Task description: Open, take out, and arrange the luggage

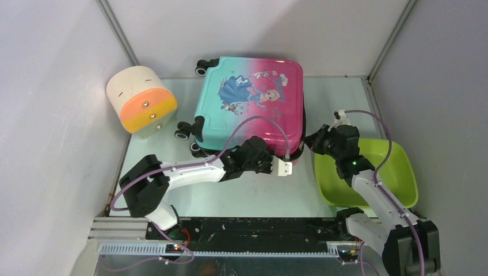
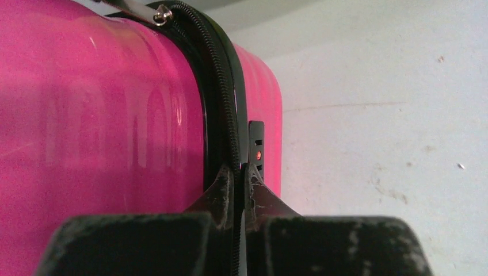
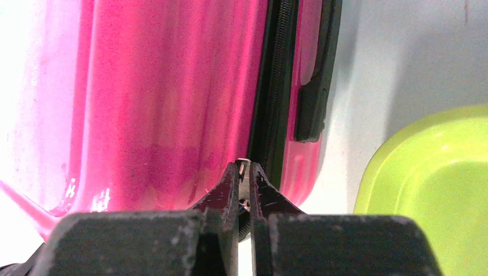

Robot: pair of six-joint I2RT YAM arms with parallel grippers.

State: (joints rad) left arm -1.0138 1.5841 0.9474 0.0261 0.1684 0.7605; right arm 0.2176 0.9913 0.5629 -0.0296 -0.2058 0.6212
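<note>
The left end effector has its fingers pressed together against the zipper seam on the pink side wall; whether they trap anything cannot be determined. The right end effector is pinching a small metal tab, probably a zipper pull, on the same seam. Both units contact the luggage at its pink end: the left at the near right corner, the right on the right-hand wall, so neither arm is nearer. The luggage lies closed and flat on the desk, print up, long axis left to right, wheels left. The seam runs parallel to the desk, so opening should require travel along it. A green tub sits just right; a cream-and-orange cylinder stands left.
</note>
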